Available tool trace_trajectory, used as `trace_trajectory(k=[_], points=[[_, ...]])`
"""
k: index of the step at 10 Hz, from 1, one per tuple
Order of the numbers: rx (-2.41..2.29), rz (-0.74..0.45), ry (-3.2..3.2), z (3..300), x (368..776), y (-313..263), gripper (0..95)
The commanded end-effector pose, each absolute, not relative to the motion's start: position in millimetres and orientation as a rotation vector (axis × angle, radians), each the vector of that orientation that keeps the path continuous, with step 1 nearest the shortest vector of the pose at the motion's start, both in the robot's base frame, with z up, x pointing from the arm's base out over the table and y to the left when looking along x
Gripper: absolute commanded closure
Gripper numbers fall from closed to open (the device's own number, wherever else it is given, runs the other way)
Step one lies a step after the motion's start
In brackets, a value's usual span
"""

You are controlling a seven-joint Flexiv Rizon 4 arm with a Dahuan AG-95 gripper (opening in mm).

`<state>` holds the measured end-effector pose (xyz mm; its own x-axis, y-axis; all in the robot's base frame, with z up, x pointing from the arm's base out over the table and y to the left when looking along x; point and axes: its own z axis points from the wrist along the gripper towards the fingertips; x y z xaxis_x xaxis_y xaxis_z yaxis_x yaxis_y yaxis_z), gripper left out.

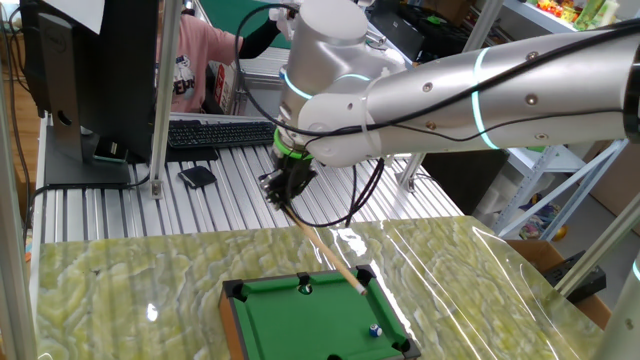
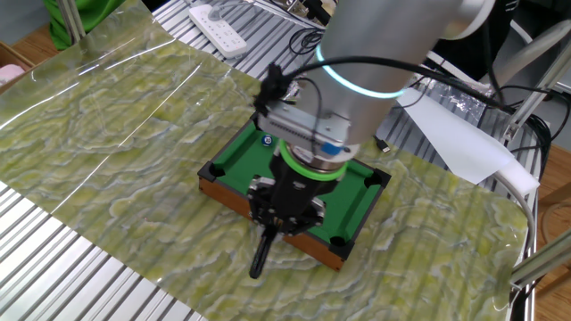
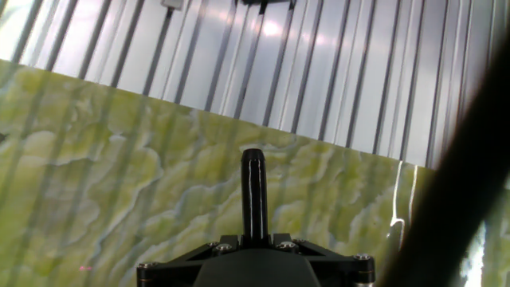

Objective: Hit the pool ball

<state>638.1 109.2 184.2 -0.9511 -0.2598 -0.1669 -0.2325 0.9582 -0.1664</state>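
1. The black two-finger gripper (image 1: 285, 186) is clamped on a slim pale wooden cue stick with a black butt (image 1: 328, 252); the fingers themselves are largely hidden by the hand's housing, so the grip is read from the stick jutting out of the hand on both sides.
2. The silver robot arm with glowing teal rings (image 1: 480, 90) reaches in over the table, its hand pointing steeply down above the near rail of the toy table.
3. The green-and-cream marbled mat (image 1: 120, 280) covers the ribbed metal workbench (image 1: 120, 205) beneath it.
4. The miniature pool table with green felt, brown wooden frame and black corner pockets (image 1: 300, 320) sits on the mat, just under the hand.
5. The cue slopes down from the hand, its tip (image 1: 359, 292) resting low over the felt near one long rail; the black butt (image 2: 260, 259) pokes out behind the hand, over the mat.
6. The tiny blue pool ball with a white patch (image 1: 375, 329) lies on the felt toward a corner, apart from the tip. A small dark ball (image 1: 306, 288) sits by a pocket on the far rail.
7. Progress, as judged: the cue is in hand and over the felt, but the strike is not yet made; tip and ball remain to be lined up and brought together.
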Motion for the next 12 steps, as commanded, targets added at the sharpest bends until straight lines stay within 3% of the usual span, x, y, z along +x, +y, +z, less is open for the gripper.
trace_trajectory(k=[1, 12], points=[[-0.363, -0.225, 2.918, 180.6, 640.4, 107.7, 95.0], [-0.375, -0.225, 2.936, 180.4, 640.8, 107.8, 95.0]])
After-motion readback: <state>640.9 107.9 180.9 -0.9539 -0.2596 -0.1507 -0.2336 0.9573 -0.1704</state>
